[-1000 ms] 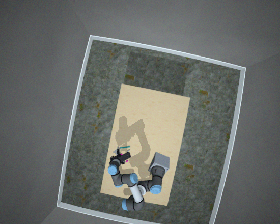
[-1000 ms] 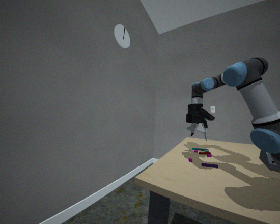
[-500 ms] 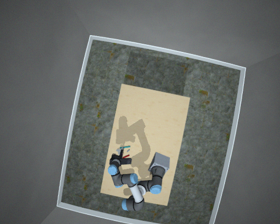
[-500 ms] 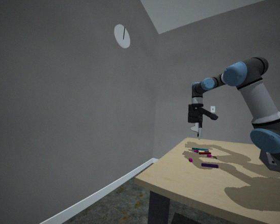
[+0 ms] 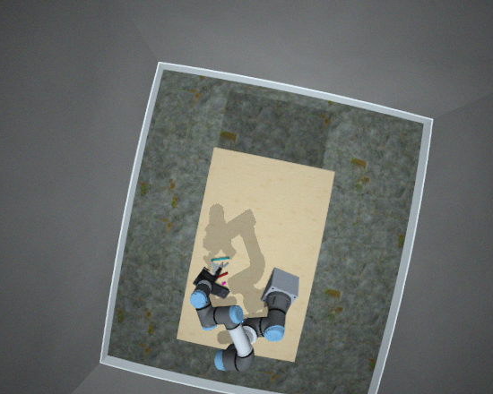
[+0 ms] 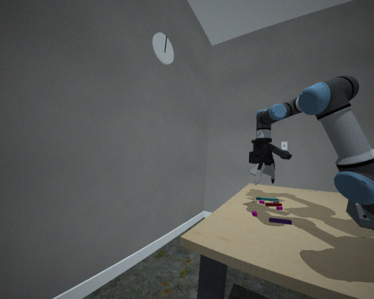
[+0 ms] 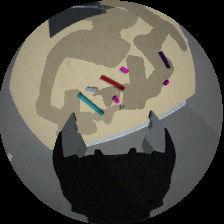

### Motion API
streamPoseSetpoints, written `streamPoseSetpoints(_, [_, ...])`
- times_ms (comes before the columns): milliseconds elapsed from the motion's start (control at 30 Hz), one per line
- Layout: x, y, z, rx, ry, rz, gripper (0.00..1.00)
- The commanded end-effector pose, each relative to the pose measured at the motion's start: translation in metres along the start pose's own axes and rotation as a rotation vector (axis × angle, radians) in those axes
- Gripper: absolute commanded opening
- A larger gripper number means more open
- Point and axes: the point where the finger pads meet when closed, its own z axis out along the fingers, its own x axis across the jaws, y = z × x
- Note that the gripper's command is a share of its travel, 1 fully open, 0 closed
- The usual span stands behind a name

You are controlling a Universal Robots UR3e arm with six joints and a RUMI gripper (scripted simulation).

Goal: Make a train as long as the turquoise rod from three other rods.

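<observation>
My gripper is open and empty, well above the table. The turquoise rod lies flat, with the short grey rod close beside it. The red rod lies between two magenta rods, one on its robot-base side, the other on the opposite side. A third magenta rod lies apart, near the purple rod. No rods visibly touch end to end.
The wooden table has an edge close beyond the rods. A tiny dark item lies by one magenta rod; its kind is unclear. The arm's grey base stands at the table's other side. Arm shadows cross the rods.
</observation>
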Motion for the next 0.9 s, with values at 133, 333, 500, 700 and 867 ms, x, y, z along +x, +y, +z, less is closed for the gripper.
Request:
streamPoseSetpoints(133, [0.0047,0.0006,-0.0014,-0.003,-0.008,0.316,1.00])
streamPoseSetpoints(333, [0.0068,0.0012,-0.0017,-0.003,-0.008,0.461,1.00])
streamPoseSetpoints(500, [0.0091,0.0022,-0.0021,-0.004,-0.008,0.622,1.00])
streamPoseSetpoints(700, [0.0110,0.0035,-0.0024,-0.004,-0.007,0.783,1.00])
streamPoseSetpoints(867, [0.0118,0.0042,-0.0026,-0.005,-0.007,0.849,1.00])
